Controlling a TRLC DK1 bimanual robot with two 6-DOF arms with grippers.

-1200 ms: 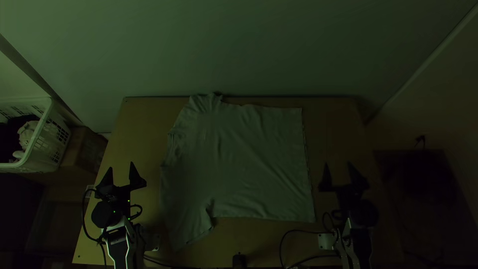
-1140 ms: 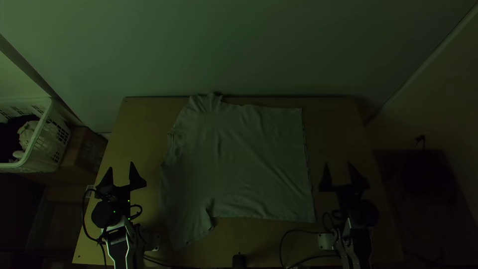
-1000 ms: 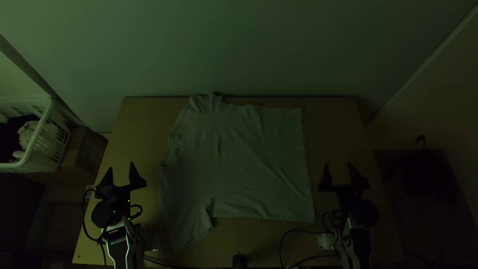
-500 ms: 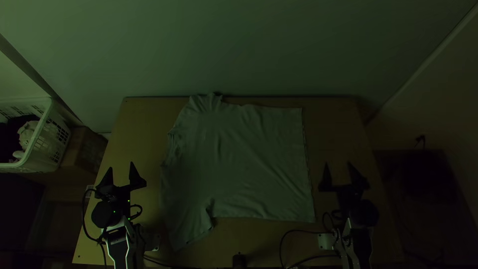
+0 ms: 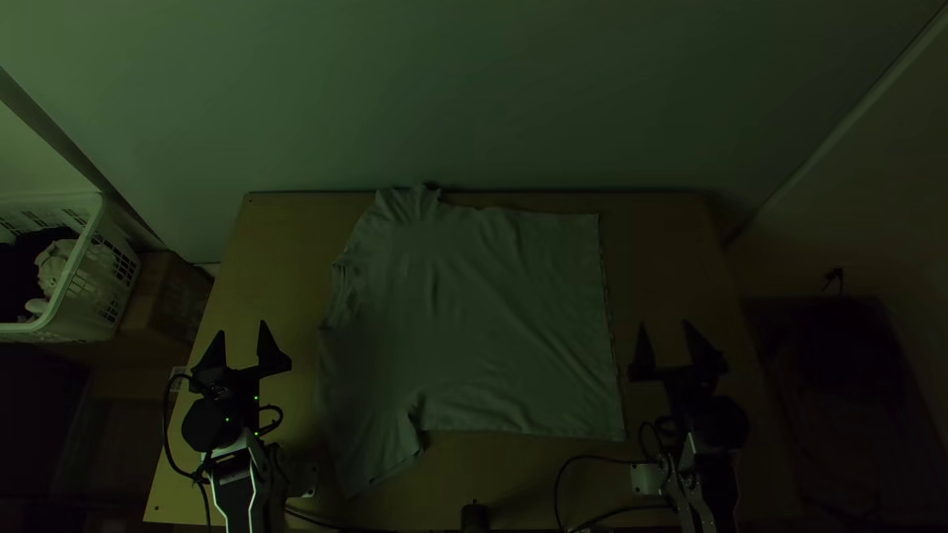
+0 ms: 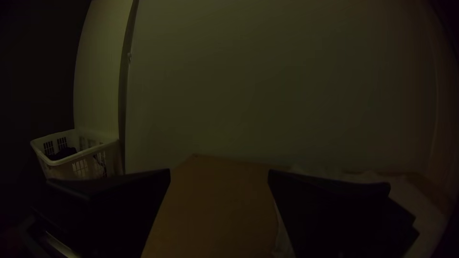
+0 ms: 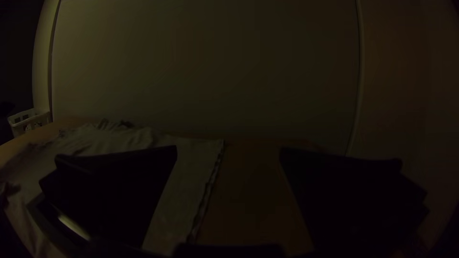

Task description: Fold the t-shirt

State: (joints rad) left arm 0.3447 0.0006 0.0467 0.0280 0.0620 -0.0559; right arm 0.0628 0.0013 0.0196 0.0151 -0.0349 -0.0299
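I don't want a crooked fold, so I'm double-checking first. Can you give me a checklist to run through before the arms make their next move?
1. Left gripper ready, jaws open and empty: ok.
2. Right gripper ready, jaws open and empty: ok.
3. T-shirt spread out, not folded up: ok.
4. Far sleeve smooth and well inside the table: not ok, rumpled at the far edge.
5. Body free of wrinkles: not ok, creases run across it.
6. Underside layer lying flat: cannot tell.
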